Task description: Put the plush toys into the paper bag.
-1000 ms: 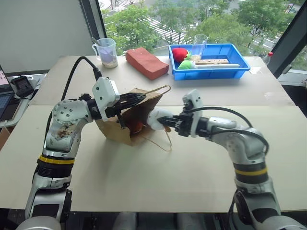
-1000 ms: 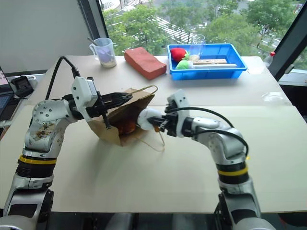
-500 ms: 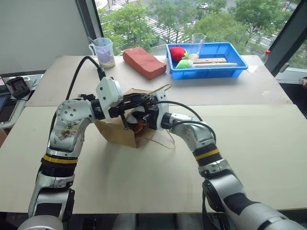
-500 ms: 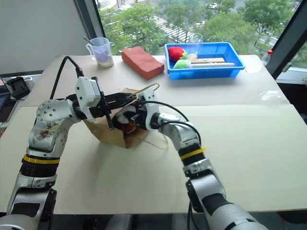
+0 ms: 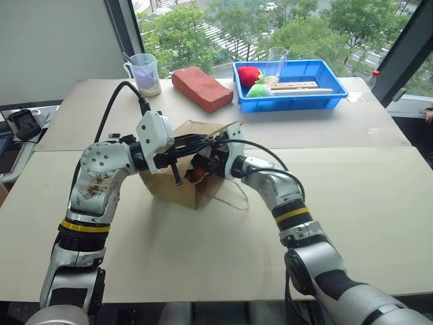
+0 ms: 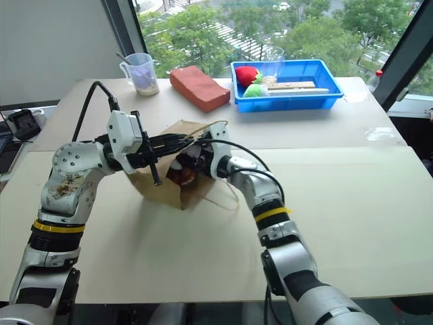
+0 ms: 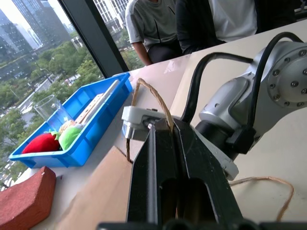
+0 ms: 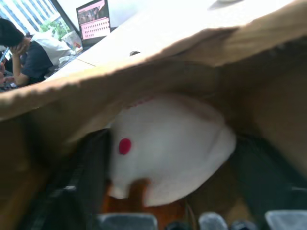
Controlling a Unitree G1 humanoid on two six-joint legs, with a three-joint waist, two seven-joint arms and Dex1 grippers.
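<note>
Pinching the brown kraft paper bag (image 5: 177,183) open by its top edge, left gripper (image 5: 203,141) stays clenched so right gripper (image 6: 196,160), fingers spread inside the mouth, drops the white plush toy (image 8: 168,148) onto the orange-brown one (image 6: 181,175).

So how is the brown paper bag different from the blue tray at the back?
The paper bag is brown kraft paper, lying near the middle of the table, its mouth held up by the left gripper. The blue tray is rigid plastic, sitting flat at the far edge, untouched. The bag holds a white plush toy; the tray holds red and green soft items. Both are open containers.
</note>
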